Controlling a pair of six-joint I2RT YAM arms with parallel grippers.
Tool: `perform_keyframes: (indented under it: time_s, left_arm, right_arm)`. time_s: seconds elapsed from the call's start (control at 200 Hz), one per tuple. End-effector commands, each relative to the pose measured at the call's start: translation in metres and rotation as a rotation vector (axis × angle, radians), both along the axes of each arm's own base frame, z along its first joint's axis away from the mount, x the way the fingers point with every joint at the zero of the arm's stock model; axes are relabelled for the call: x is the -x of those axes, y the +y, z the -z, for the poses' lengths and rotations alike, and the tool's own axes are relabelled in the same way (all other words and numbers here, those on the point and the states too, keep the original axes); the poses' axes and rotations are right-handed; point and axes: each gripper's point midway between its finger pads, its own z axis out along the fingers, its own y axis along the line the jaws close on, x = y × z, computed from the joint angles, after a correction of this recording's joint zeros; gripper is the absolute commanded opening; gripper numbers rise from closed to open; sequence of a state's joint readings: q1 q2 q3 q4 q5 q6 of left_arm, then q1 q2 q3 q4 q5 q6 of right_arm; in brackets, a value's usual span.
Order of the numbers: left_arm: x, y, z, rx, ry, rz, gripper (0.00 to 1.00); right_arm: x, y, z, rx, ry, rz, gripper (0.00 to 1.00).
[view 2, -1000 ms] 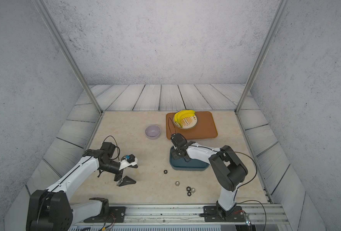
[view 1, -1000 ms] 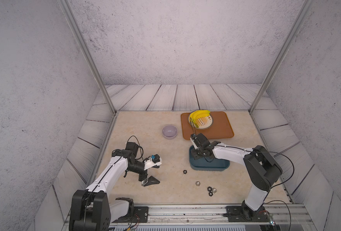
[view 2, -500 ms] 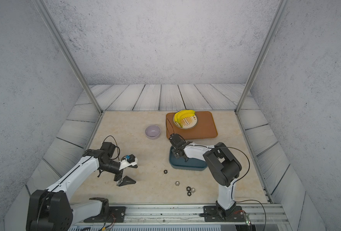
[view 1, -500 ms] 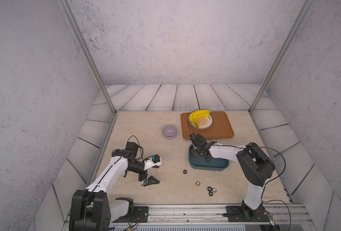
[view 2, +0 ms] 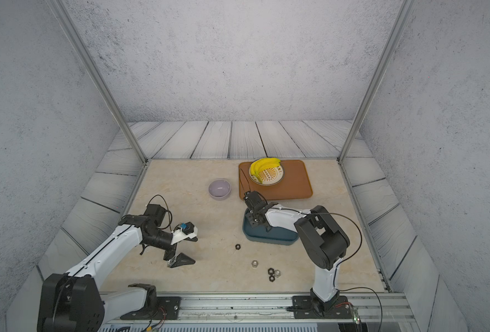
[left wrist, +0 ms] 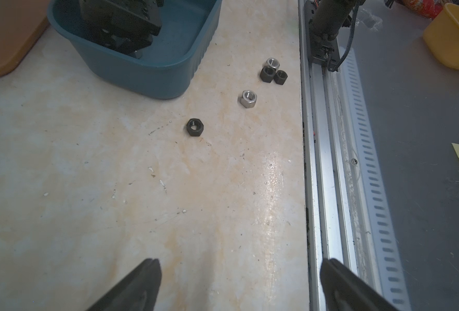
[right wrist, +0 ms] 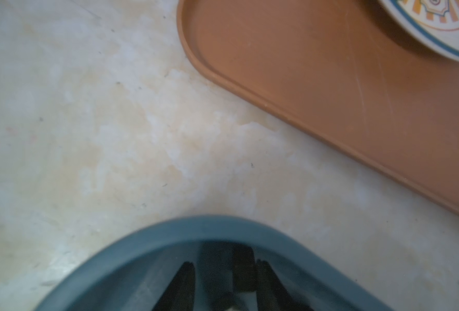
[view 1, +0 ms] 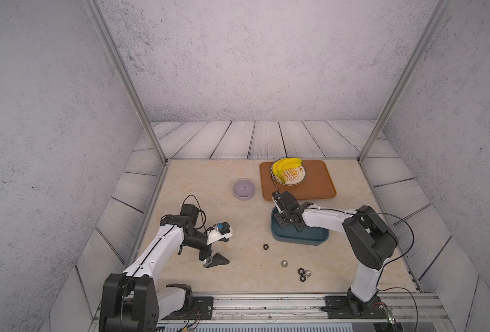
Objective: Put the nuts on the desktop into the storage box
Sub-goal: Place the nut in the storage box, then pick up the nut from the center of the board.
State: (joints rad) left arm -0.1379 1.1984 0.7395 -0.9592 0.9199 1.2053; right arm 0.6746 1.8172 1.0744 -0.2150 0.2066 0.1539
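R gripper (view 1: 289, 227): down inside storage box (view 1: 301, 239); jaws parted narrowly; blurred dark shape btwn them, unclear.
L gripper (left wrist: 239, 282): jaws wide, empty, over desktop (view 1: 209, 207).
Risk: three touching nuts (left wrist: 272, 72) nr rail (left wrist: 328, 161); a pinch may scatter them or grab two.
Count: nuts on desktop 5 (3 blk, 2 silver); box 1; bowl (view 1: 234, 188) 1; tray (view 1: 318, 186) 1.

Both top views look down from high in front over the whole bench (view 1: 246, 276). The left wrist view looks low across it toward the box (left wrist: 153, 72); the right wrist view sits close above that box's corner.
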Motion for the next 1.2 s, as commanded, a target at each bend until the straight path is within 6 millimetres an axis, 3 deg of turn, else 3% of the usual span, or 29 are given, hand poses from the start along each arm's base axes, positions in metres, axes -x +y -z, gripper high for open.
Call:
perform_keyframes:
  time_s: [0.0,0.21,0.616,0.831,0.976,1.196]
  left_arm:
    - [0.006,-0.001,0.0,0.002,0.004,0.012,0.98]
    - [0.006,0.0,0.001,0.001,0.005,0.012,0.98]
    - [0.005,-0.001,-0.001,0.002,0.002,0.012,0.98]
    - [-0.015,0.0,0.003,-0.054,-0.022,-0.054,0.98]
    - [-0.015,-0.003,0.001,-0.095,-0.055,0.033,0.98]
    - [-0.018,-0.032,-0.008,-0.078,-0.107,0.204,0.98]
  right_arm:
    - [0.006,0.01,-0.022,-0.093,0.011,0.001,0.43]
    - [0.014,0.012,-0.04,-0.142,0.016,-0.006,0.45]
    - [0.035,-0.001,-0.08,-0.195,0.004,0.005,0.45]
    - [0.072,-0.013,-0.099,-0.223,0.075,-0.04,0.53]
    - [0.104,-0.029,-0.105,-0.198,0.178,-0.044,0.64]
    - [0.152,-0.051,-0.113,-0.213,0.304,-0.022,0.85]
